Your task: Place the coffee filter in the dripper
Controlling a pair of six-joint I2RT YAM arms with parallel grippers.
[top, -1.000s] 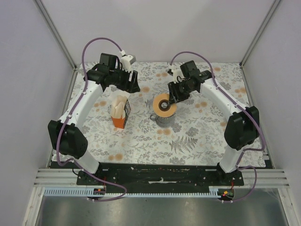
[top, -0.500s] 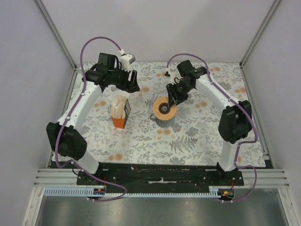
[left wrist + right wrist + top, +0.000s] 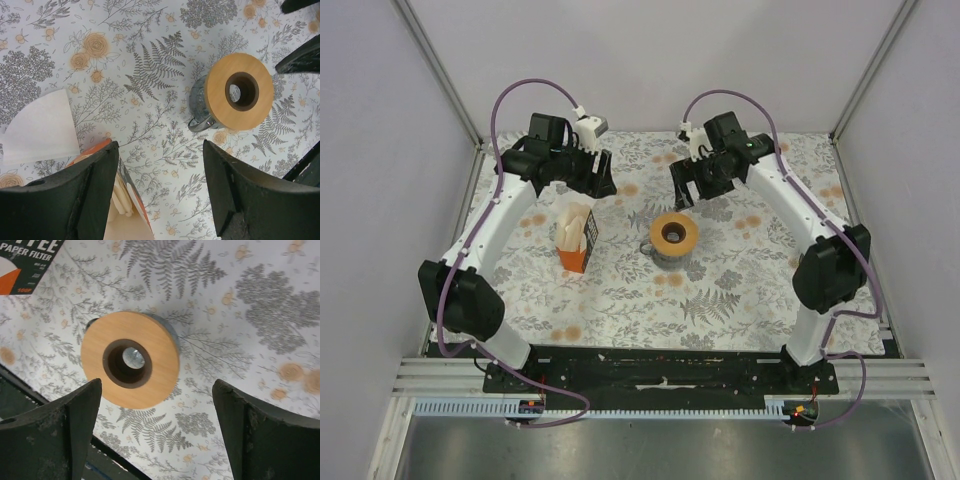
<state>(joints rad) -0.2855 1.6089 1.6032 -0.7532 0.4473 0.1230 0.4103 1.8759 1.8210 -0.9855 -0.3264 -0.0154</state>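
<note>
Cream-white coffee filters (image 3: 41, 127) stick up out of an orange box (image 3: 573, 256) left of centre; the box's printed corner (image 3: 22, 262) shows in the right wrist view. The dripper shows in no view. A wooden ring (image 3: 674, 233) with a dark centre hole (image 3: 127, 363) lies flat on a grey mug (image 3: 197, 102). My left gripper (image 3: 592, 185) hovers open just beyond the box, and its fingers (image 3: 95, 190) frame bare cloth. My right gripper (image 3: 688, 190) is open above and just behind the ring (image 3: 239, 91), holding nothing.
A floral cloth (image 3: 740, 280) covers the table. Grey walls with metal posts (image 3: 440, 70) close in the left, right and back. The arm bases sit on a black rail (image 3: 660, 368) at the near edge.
My right gripper carried the wooden ring, set it flat on the mug, opened and drew back toward the far side. The left arm has barely moved.
</note>
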